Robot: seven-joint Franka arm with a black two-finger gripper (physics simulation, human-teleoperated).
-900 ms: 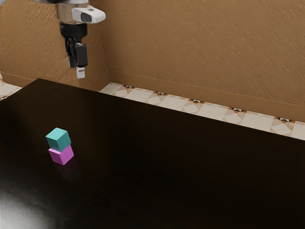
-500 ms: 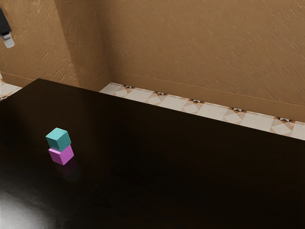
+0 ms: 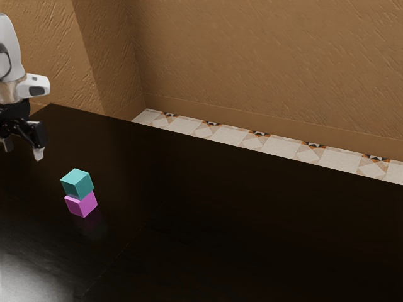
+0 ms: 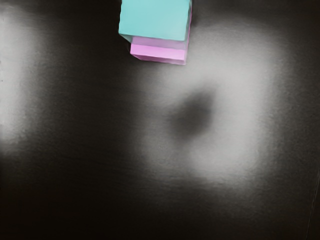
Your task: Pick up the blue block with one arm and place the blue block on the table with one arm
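"Does either view show a word, label, brand, number or sign that can be read?"
"No, none is readable in the exterior view or the wrist view."

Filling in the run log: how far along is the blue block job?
Done: no step visibly complete; the blue block (looks teal) sits on the pink block.
In hand: nothing; the gripper is off to the exterior view's left of the stack, jaws apart and empty. Looks like the approach stage.
Left: grasp the blue block, lift it off, set it on the table, release.
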